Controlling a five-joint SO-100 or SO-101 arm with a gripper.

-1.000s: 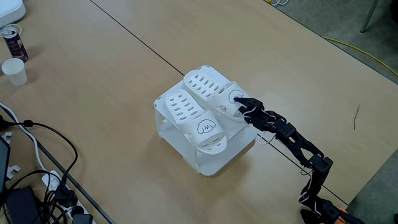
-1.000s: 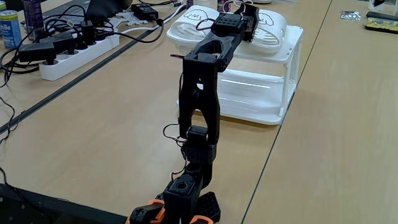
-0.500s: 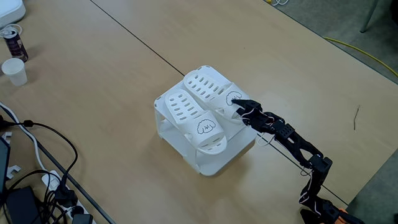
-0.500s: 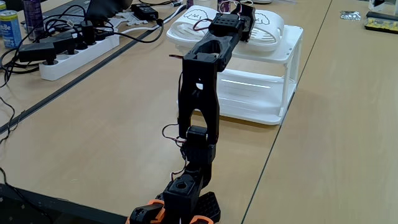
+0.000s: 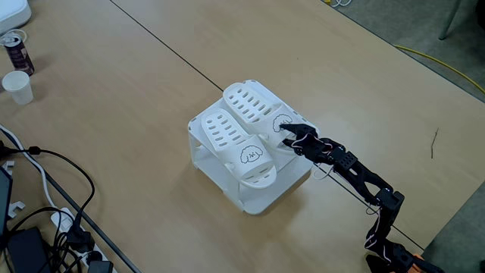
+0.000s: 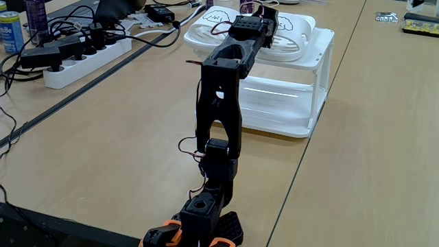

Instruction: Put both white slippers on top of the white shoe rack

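Observation:
The white shoe rack (image 5: 261, 199) stands mid-table, and in the other fixed view its side wall (image 6: 319, 75) is seen beyond the arm. Two white slippers lie side by side on its top. The near slipper (image 5: 231, 136) rests free, puppy face toward the arm. My gripper (image 5: 287, 133) sits at the toe strap of the far slipper (image 5: 254, 106) and is part open, the toe partly hidden by the fingers. From behind the arm, the gripper (image 6: 265, 11) lies over the right slipper (image 6: 296, 33), with the left slipper (image 6: 212, 26) beside it.
A drink can (image 5: 16, 50) and a paper cup (image 5: 18, 87) stand at the table's far left. Cables and a power strip (image 6: 89, 51) crowd one table edge. A yellow cable (image 5: 439, 62) runs on the floor past the table. A dark seam (image 5: 163, 47) crosses the tabletop.
My gripper has shifted slightly left and down over the rack's top. The far slipper's toe has moved with it, settling closer to the other slipper.

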